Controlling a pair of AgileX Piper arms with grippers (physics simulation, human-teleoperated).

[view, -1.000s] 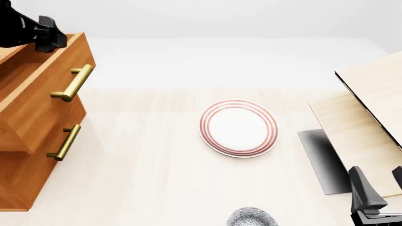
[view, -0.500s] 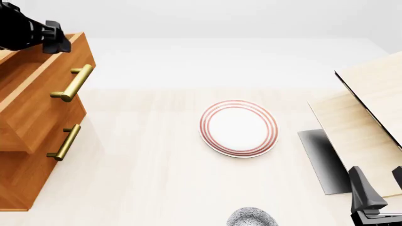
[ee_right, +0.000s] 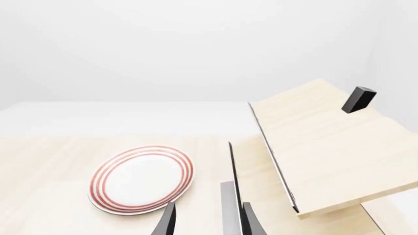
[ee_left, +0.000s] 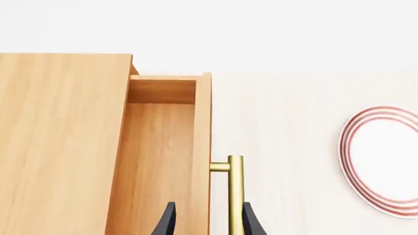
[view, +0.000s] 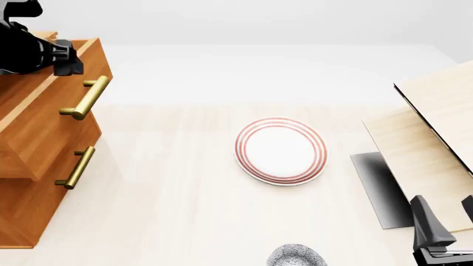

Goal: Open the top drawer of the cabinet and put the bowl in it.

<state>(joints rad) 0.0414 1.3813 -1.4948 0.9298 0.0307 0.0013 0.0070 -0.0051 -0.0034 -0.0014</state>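
The top drawer (ee_left: 163, 161) of the cabinet (view: 30, 166) stands pulled out, its plain wood interior open to view straight ahead of the left claw (ee_left: 205, 223). In the left wrist view the drawer's front board and its brass bar handle (ee_left: 235, 193) sit in the gap between the claw's two dark fingertips (ee_left: 166, 223), which stand apart on either side without visibly touching them, so the claw is spread, holding nothing. In the front view the left claw (view: 63, 58) hovers above the drawer's far end, at the top of the cabinet, with the handle (view: 87, 97) just below it and toward the worktop (view: 170, 210). A second brass handle (view: 75, 166) marks the drawer below.

The bowl (view: 297, 256), grey-speckled, sits on the worktop at the near edge of the front view, only its top showing. It lies well apart from the left claw and nearer the right claw (view: 443, 230), beside it on the cabinet's side.

Beyond the bowl, in the middle of the worktop, lies a flat white plate (view: 281, 149) with red rings; it shows ahead of the right claw (ee_right: 205, 220) in the right wrist view. That claw's fingers (ee_right: 168, 220) are parted and empty. On its other side stands a pale light-wood unit (ee_right: 326, 147), with a small dark block (ee_right: 359, 99) on its top face.
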